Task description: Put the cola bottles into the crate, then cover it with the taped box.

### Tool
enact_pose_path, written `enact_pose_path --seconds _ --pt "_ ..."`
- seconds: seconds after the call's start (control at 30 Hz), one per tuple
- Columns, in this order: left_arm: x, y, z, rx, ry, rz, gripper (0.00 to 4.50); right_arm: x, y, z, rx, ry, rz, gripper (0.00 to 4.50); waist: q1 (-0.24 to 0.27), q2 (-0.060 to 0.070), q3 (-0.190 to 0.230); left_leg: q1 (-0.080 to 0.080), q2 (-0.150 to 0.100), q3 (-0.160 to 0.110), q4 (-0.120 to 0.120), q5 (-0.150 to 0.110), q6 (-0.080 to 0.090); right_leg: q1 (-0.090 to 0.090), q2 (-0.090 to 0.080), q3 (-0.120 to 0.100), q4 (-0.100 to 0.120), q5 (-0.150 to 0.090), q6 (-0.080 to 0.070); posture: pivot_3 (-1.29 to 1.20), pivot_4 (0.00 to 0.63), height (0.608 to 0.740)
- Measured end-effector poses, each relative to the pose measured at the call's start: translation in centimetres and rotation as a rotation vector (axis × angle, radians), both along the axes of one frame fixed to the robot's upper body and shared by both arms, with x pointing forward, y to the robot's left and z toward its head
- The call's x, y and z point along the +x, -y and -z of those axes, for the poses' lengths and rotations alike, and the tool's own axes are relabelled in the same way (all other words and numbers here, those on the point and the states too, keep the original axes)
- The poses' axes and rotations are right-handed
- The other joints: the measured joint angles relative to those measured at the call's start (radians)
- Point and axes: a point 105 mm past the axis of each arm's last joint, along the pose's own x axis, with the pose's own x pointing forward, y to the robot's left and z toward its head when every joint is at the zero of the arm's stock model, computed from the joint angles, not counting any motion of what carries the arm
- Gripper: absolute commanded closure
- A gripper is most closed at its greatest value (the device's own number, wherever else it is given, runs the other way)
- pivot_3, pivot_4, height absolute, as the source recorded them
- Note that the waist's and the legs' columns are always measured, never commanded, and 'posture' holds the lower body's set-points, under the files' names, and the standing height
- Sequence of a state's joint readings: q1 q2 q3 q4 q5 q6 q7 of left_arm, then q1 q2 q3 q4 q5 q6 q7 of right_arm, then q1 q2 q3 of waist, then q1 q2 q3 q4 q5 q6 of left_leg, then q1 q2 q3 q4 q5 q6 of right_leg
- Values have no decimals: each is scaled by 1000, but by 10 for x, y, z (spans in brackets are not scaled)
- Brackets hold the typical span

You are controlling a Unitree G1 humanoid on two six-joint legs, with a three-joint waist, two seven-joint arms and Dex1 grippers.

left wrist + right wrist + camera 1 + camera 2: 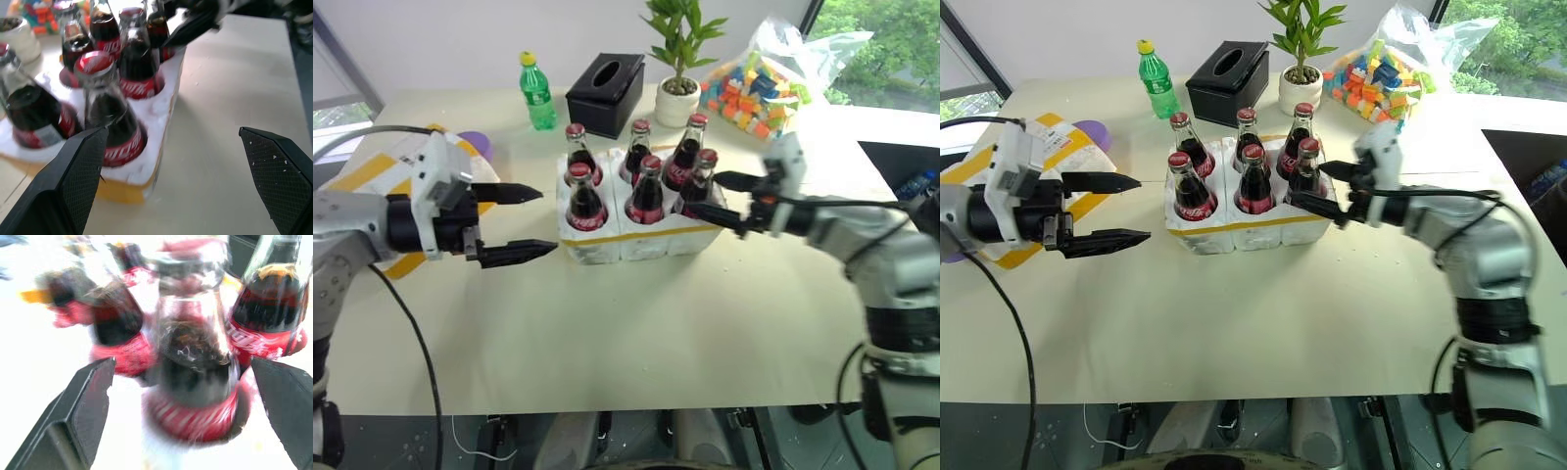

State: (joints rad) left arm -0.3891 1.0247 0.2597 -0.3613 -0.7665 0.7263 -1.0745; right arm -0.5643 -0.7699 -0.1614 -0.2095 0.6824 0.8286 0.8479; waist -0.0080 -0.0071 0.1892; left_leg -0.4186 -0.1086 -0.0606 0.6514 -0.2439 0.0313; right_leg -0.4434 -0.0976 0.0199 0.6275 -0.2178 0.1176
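Observation:
Several cola bottles (646, 191) with red caps stand upright in the wells of the crate (641, 238), a low white foam tray with a yellow band. My right gripper (708, 196) is open at the crate's right end, its fingers on either side of the near right bottle (195, 367) without gripping it. Just left of the crate, my left gripper (548, 220) is open and empty, pointing at the crate's left end. The taped box (1062, 145), white with yellow bands, lies at the far left, partly hidden behind my left arm.
Behind the crate stand a green plastic bottle (538, 93), a black tissue box (605, 95), a potted plant (678, 93) and a bag of coloured blocks (759, 83). A purple object (476, 144) lies by the taped box. Bare tabletop (636, 333) runs to the front edge.

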Motion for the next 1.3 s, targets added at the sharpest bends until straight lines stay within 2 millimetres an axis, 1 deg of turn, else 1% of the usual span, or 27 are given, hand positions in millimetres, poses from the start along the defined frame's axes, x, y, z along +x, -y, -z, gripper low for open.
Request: enact_pose_path --seconds 0.03,0.1,0.13,0.17,0.2,0.27,0.3,0.37,0.47,0.53,0.6,0.7,0.77,0.8,0.83,0.93,1.0,1.13,1.23,1.3 --pt "0 -4 -1 13 12 -27 0 -14 5 -14 5 21 -44 46 0 0 0 0 0 0 0 0 0 0 0 0 -1 0 0 0 150 732" --pt "0 -11 -3 30 39 -73 0 -34 9 -32 11 44 -116 46 -3 0 0 1 1 0 0 0 0 1 0 0 -1 0 0 0 150 732" --pt "-1 -17 -3 50 60 -114 0 -45 12 -40 16 41 -158 46 -5 0 0 1 1 0 0 0 0 1 0 1 -1 0 0 0 150 732" --pt "0 -27 -4 80 84 -180 0 -54 18 -52 18 52 -181 46 -8 0 0 2 1 1 0 0 0 1 0 1 -1 0 0 0 150 732" --pt "0 -32 -5 94 96 -210 0 -57 21 -57 19 59 -183 46 -8 0 0 2 1 1 -1 0 0 2 0 1 -2 0 0 0 150 732" --pt "-3 -55 -2 190 146 -342 0 -58 25 -67 25 74 -191 46 -12 0 0 5 2 3 -3 0 0 3 0 2 -3 0 -2 0 150 732" --pt "-7 -73 3 270 166 -427 0 -55 27 -67 29 73 -191 46 -15 -1 0 7 3 5 -5 0 0 4 -1 2 -4 -1 -4 0 150 732" --pt "-15 -101 13 380 170 -553 0 -49 27 -61 25 56 -189 46 -10 0 0 8 4 5 -6 0 0 5 -1 2 -5 -1 -4 0 150 732" --pt "-41 -142 29 573 176 -704 0 -44 17 -49 8 35 -230 46 -6 0 0 7 4 6 -7 -2 1 6 -1 2 -9 -1 -5 0 150 732" --pt "-60 -164 37 701 171 -763 0 -43 12 -44 4 28 -260 46 0 -1 -1 6 4 6 -6 -3 1 6 -2 1 -12 -1 -5 0 150 732" --pt "-72 -180 44 792 157 -808 0 -44 10 -43 3 29 -282 46 12 -1 0 6 4 6 -5 -4 0 7 -2 1 -14 -1 -6 0 150 732" --pt "-74 -210 45 892 210 -936 0 -44 6 -46 -3 40 -310 46 26 -1 -1 6 4 6 -4 -5 0 9 -4 -2 -15 -1 -6 0 150 732" --pt "-66 -227 52 938 249 -1006 0 -46 5 -48 -11 45 -329 46 28 0 -1 7 4 7 -4 -5 0 10 -5 -3 -15 -1 -6 0 150 732" --pt "-62 -232 58 949 257 -1023 0 -47 5 -48 -11 44 -339 46 28 0 -1 7 4 7 -4 -5 0 11 -5 -3 -15 -1 -6 0 150 732" --pt "-53 -237 67 959 273 -1039 0 -50 5 -49 -23 40 -350 46 29 0 -1 7 4 7 -4 -5 0 11 -5 -3 -15 -1 -6 0 150 732" --pt "-40 -246 89 991 279 -1043 0 -57 2 -51 -55 51 -372 46 21 -2 -1 5 4 7 -5 -5 1 7 -5 -3 -15 0 -5 0 150 732" --pt "-29 -250 93 1004 312 -1048 0 -60 2 -54 -57 50 -378 46 19 -2 -2 3 4 7 -5 -5 1 5 -5 -3 -14 1 -3 0 150 732" --pt "-6 -259 93 1022 390 -1070 0 -67 2 -59 -64 52 -375 46 20 -2 -2 0 4 8 -5 -5 0 1 -5 -3 -11 2 -2 0 150 732" --pt "5 -260 105 1026 398 -1061 0 -71 2 -62 -77 68 -362 46 19 -2 -2 0 4 8 -5 -5 1 1 -5 -3 -11 2 -2 0 150 732" --pt "9 -261 113 1027 390 -1054 0 -73 2 -61 -86 63 -356 46 19 -2 -2 0 4 8 -5 -5 1 1 -5 -3 -11 2 -2 0 150 732"
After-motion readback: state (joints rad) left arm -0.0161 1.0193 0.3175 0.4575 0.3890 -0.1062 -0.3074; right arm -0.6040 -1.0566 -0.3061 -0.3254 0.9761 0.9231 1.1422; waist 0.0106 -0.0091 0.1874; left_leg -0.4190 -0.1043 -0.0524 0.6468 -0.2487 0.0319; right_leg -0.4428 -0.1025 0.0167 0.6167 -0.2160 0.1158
